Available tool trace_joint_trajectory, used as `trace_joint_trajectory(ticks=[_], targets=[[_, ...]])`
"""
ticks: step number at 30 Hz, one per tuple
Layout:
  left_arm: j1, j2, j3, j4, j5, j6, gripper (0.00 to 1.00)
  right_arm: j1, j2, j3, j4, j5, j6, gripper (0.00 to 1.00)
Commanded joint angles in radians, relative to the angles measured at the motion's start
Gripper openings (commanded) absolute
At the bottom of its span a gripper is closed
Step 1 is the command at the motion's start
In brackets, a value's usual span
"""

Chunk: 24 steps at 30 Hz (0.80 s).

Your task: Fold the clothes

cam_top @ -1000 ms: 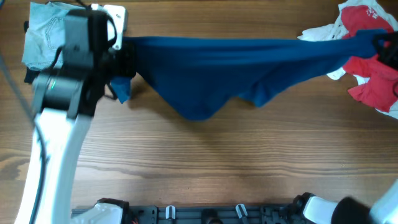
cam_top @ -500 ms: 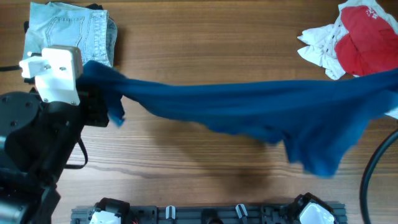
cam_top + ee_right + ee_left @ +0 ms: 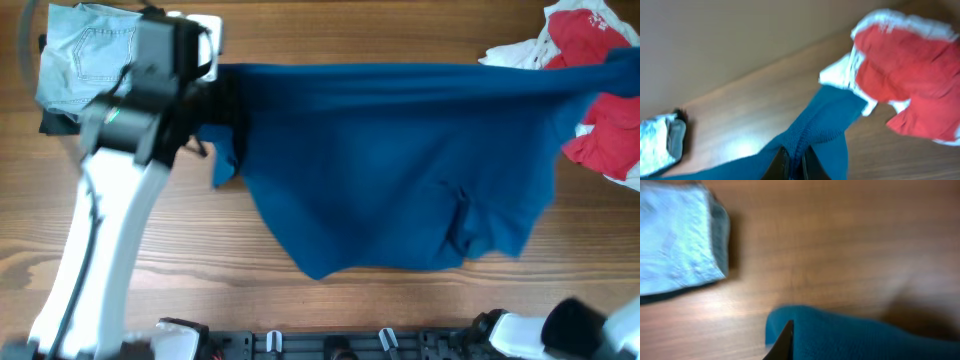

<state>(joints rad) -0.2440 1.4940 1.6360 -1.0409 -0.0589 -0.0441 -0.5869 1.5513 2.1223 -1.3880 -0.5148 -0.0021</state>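
Note:
The clothes are one dark blue shirt (image 3: 400, 170), held up off the table and stretched from left to right across the overhead view. Its body hangs down in a broad sheet toward the front edge. My left gripper (image 3: 218, 100) is shut on the shirt's left end; the left wrist view shows one dark fingertip (image 3: 786, 339) against blue cloth (image 3: 855, 335). My right gripper (image 3: 795, 164) is shut on a seam of the shirt (image 3: 815, 125). The shirt's right end runs off the overhead view's right edge, so that gripper is hidden there.
Folded light denim (image 3: 85, 55) lies at the far left, just behind my left arm (image 3: 100, 230). A heap of red and white clothes (image 3: 590, 70) sits at the far right, partly under the stretched shirt. Bare wood (image 3: 200, 290) shows in front.
The shirt swung forward and up half a second ago, then came back down. My left gripper has moved back and a little to the right, and the shirt now hangs in a wider sheet than before.

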Motion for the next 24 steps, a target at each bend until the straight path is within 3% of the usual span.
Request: trace_joint_trajectory(ticks=[1, 8, 16, 20, 24], targets=[[0.006, 0.145, 0.006, 0.002, 0.006, -0.024, 0.04, 0.031, 0.103, -0.058, 0.045, 0.028, -0.051, 0.04], [0.024, 0.403, 0.006, 0.055, 0.005, -0.008, 0.04, 0.118, 0.315, -0.215, 0.209, 0.046, -0.02, 0.04], [0.046, 0.581, 0.006, 0.226, -0.023, 0.07, 0.04, 0.17, 0.483, -0.231, 0.267, 0.055, -0.02, 0.04], [0.046, 0.601, 0.006, 0.403, -0.141, 0.097, 0.08, 0.179, 0.495, -0.232, 0.285, 0.055, -0.021, 0.04], [0.057, 0.601, 0.006, 0.612, -0.334, 0.097, 0.04, 0.18, 0.495, -0.231, 0.29, 0.055, -0.021, 0.04]])
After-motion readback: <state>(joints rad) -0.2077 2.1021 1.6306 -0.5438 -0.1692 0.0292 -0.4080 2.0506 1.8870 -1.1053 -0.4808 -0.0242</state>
